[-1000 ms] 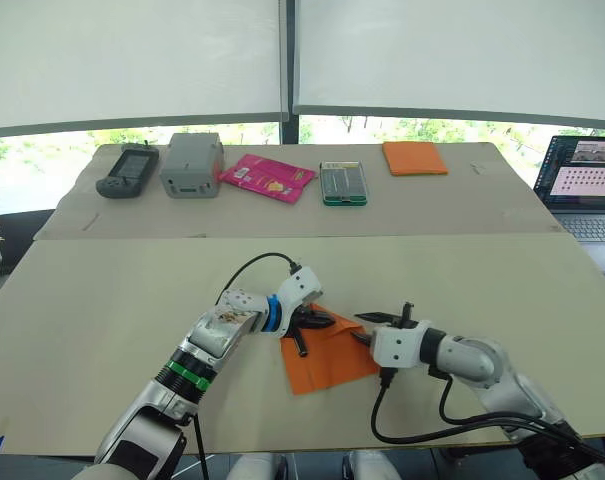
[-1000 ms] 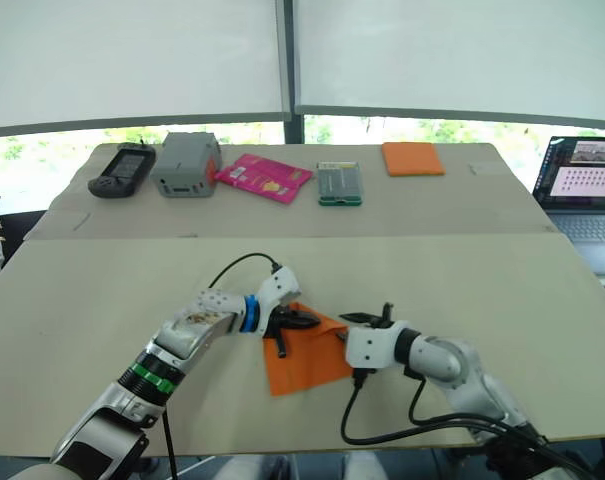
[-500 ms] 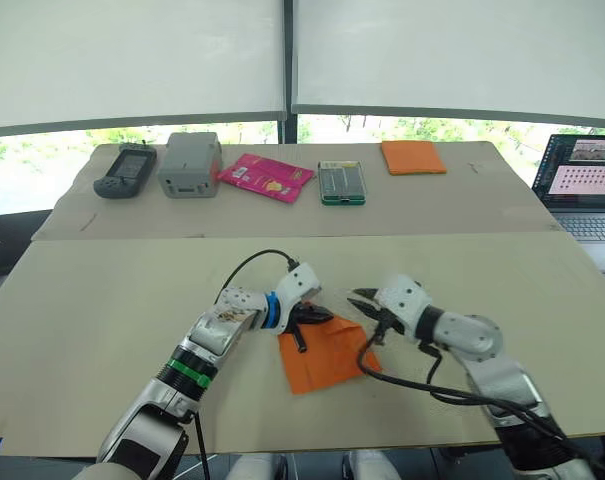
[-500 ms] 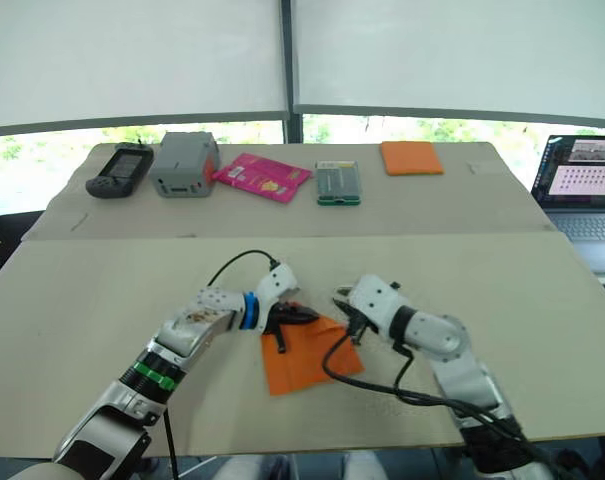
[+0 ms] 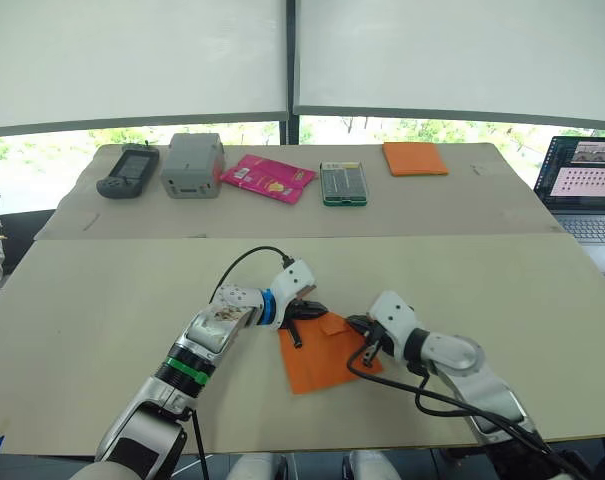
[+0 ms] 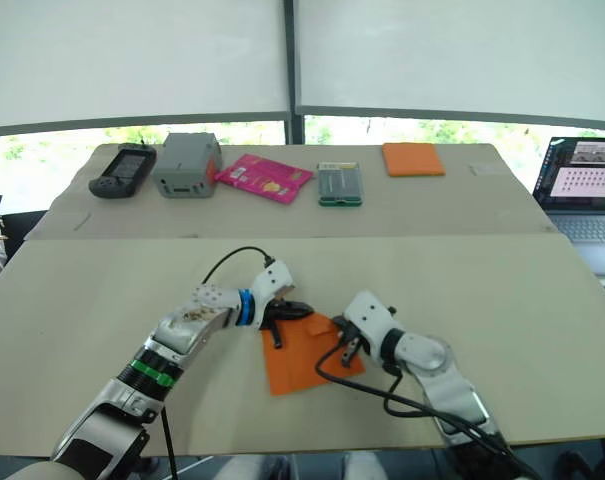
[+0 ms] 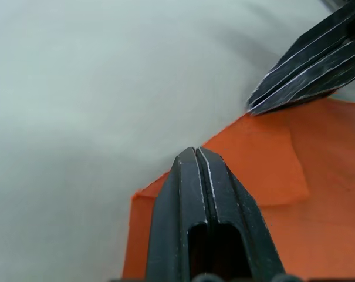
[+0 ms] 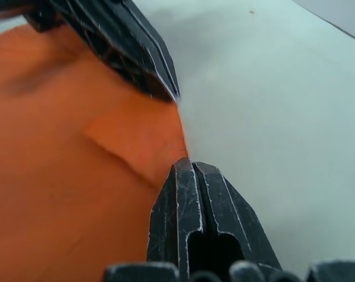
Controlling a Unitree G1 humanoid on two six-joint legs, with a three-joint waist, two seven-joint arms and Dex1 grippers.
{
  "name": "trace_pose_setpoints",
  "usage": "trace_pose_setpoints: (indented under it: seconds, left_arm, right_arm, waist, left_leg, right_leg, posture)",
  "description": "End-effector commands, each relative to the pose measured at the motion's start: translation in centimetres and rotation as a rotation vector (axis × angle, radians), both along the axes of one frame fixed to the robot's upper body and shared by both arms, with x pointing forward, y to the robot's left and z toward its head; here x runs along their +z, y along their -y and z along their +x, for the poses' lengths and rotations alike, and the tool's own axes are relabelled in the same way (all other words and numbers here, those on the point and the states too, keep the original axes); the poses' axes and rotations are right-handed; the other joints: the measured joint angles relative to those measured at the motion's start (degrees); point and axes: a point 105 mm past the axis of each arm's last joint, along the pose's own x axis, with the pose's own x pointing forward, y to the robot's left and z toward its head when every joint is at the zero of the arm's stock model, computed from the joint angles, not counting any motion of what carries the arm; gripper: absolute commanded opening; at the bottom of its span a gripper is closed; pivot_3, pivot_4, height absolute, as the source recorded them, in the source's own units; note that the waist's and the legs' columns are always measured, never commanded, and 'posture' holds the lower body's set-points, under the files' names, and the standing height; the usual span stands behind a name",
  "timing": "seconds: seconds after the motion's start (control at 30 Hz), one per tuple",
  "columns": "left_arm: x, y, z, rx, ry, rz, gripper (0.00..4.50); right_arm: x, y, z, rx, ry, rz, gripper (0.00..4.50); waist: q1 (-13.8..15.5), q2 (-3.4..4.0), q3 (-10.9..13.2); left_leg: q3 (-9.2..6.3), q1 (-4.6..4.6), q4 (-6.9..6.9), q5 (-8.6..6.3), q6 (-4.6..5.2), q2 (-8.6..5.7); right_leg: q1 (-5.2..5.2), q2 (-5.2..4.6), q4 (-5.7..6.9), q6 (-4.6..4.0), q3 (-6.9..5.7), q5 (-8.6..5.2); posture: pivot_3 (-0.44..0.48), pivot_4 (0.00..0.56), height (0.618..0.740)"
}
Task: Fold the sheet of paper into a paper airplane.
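The sheet of paper (image 5: 322, 358) is a bright orange near-square lying flat on the near table. Its far corner is turned over into a small flap (image 5: 332, 325). My left gripper (image 5: 304, 314) is shut, with its tips resting on the sheet's far left edge. In the left wrist view those fingertips (image 7: 195, 155) lie closed over the orange paper (image 7: 294, 223). My right gripper (image 5: 361, 330) is shut too, its tips at the sheet's right edge beside the flap (image 8: 139, 141). The two grippers' tips sit close together across the flap.
Along the far table stand a black handheld device (image 5: 128, 171), a grey box (image 5: 192, 164), a pink packet (image 5: 268, 177), a green-edged case (image 5: 343, 183) and an orange pad (image 5: 415, 158). An open laptop (image 5: 585, 190) sits at the far right. Black cables trail from both wrists.
My right gripper came down and closed at the sheet's far right edge. The sheet's far corner now lies folded over. The left gripper has barely moved.
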Motion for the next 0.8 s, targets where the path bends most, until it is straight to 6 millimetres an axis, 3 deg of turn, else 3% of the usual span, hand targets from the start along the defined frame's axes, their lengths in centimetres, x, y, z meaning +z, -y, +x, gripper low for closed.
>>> trace_pose_setpoints:
  seconds: [0.03,0.17,0.27,0.37,0.47,0.8]
  left_arm:
    - [-0.9,-1.2,0.4,0.037,-0.013,0.046,0.00]
    - [-0.8,-1.1,0.5,0.038,-0.005,0.031,0.00]
    - [-0.8,-1.1,0.5,0.037,-0.002,0.030,0.00]
    - [-0.5,-1.2,0.5,0.040,0.003,0.025,0.00]
    - [-0.2,-1.4,0.6,0.052,0.009,0.019,0.00]
    - [2.5,-4.2,0.3,0.180,0.039,-0.063,0.00]
  right_arm:
    - [-2.2,2.5,-1.1,-0.080,-0.114,-0.019,0.02]
    - [-0.1,3.1,-0.7,-0.112,-0.063,0.068,0.02]
    - [2.9,1.4,0.1,-0.058,0.017,0.148,0.02]
    - [4.5,-0.5,0.6,0.009,0.051,0.174,0.02]
    - [4.0,-2.1,1.0,0.057,0.022,0.144,0.02]
    - [0.4,-3.7,1.0,0.089,-0.137,0.046,0.02]
  waist:
    - [-0.01,-0.02,-0.03]
    - [0.03,-0.02,-0.03]
    - [-0.18,-0.01,-0.02]
    - [-0.37,-0.01,-0.02]
    - [-0.38,-0.01,-0.02]
    - [-0.70,0.01,-0.01]
  left_leg:
    - [0.00,0.00,0.00,0.00,0.00,0.01]
    - [0.00,0.00,0.00,0.00,0.00,0.01]
    - [0.02,-0.03,0.00,0.00,0.01,0.02]
    - [0.03,-0.07,-0.01,0.01,-0.01,0.04]
    - [0.03,-0.08,-0.02,0.01,-0.01,0.04]
    - [0.02,-0.16,-0.03,0.00,-0.04,0.07]
  right_leg:
    - [0.00,0.00,0.00,0.00,0.00,0.00]
    - [0.01,0.00,-0.02,0.00,0.01,0.00]
    - [-0.02,-0.01,-0.02,0.00,0.03,0.00]
    - [-0.12,0.02,0.03,0.00,0.04,0.00]
    - [-0.14,0.03,0.04,0.00,0.03,0.00]
    - [-0.23,0.04,0.04,0.00,0.03,0.00]
  posture:
    - [0.000,0.150,0.740]
    - [0.000,0.150,0.740]
    - [0.000,0.150,0.740]
    - [0.000,0.150,0.740]
    - [0.000,0.150,0.740]
    - [0.000,0.150,0.740]
